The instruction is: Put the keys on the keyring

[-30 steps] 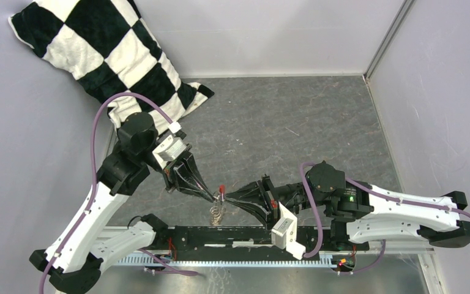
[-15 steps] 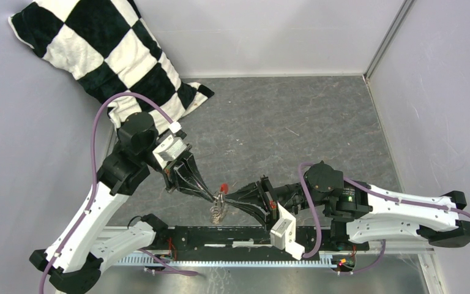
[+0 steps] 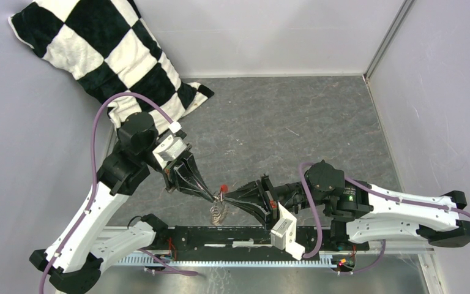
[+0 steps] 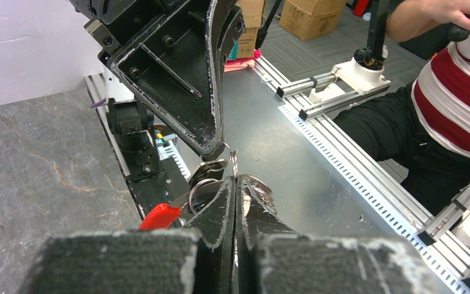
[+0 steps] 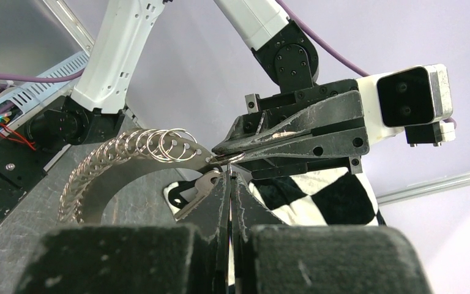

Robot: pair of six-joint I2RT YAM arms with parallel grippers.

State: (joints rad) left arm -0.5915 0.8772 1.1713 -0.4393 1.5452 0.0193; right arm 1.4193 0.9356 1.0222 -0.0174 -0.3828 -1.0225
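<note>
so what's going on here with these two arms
A two-armed robot is working on a keyring near the front edge of the table. Its left tool and right tool meet tip to tip, both shut, each pinching part of the ring. A string of small silver rings and a red tag hang from it. Whether a key is going on is too small to tell.

Top camera sits above and behind your arm bases and looks down across the table (image 3: 318, 122) toward its far edge; wide and far off. Left wrist camera rides close behind the left gripper (image 4: 235, 184), facing back over the near edge. Right wrist camera rides close behind the right gripper (image 5: 230, 180), facing the far left corner. All three share one spot by the near edge: both grippers' tips at the keyring (image 3: 218, 211).
</note>
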